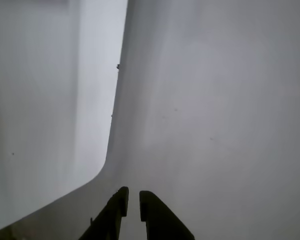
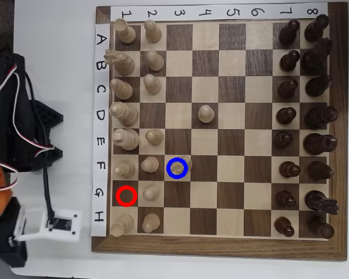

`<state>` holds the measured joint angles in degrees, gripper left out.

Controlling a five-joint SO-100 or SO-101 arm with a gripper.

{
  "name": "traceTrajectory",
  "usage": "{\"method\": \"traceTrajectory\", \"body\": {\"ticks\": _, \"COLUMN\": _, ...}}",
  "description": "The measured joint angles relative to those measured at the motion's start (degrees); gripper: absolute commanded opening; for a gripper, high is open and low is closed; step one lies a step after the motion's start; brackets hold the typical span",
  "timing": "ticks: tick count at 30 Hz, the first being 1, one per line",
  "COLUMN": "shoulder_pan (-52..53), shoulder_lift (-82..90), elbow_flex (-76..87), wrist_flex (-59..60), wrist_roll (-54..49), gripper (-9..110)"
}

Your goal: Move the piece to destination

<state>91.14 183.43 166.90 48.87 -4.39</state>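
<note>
Overhead view looks straight down on chessboard [image 2: 218, 247]; wrist view faces blank grey surfaces.

A pale grey-white surface [image 2: 58, 35] is carrying everything in the overhead view, showing bare along the left edge and in a thin strip down the right. Soft, even light is falling across it, casting only faint shadows. In the wrist view, blank greyish-white planes [image 1: 220, 100] are filling the picture, a brighter band [image 1: 97, 85] is running down between them, and details are staying blurred.

Pale cream knight [image 2: 179, 167] within blue ring [image 2: 170, 174]; dark-and-light checkered chessboard [image 2: 221, 247].
</note>
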Motion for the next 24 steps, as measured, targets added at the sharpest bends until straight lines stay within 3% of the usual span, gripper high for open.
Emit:
{"method": "traceTrajectory", "body": {"ticks": 7, "shoulder_pan": -0.18, "shoulder_lift": 7.91, "elbow_flex": 9.49, "wrist_flex": -2.64, "wrist_roll": 2.46, "gripper": 0}}
{"method": "traceTrajectory", "body": {"ticks": 24, "shoulder_pan": -0.26, "shoulder_lift": 9.23, "elbow_flex": 10.72, "wrist_flex": -4.48, "wrist_roll": 4.13, "gripper": 0}}
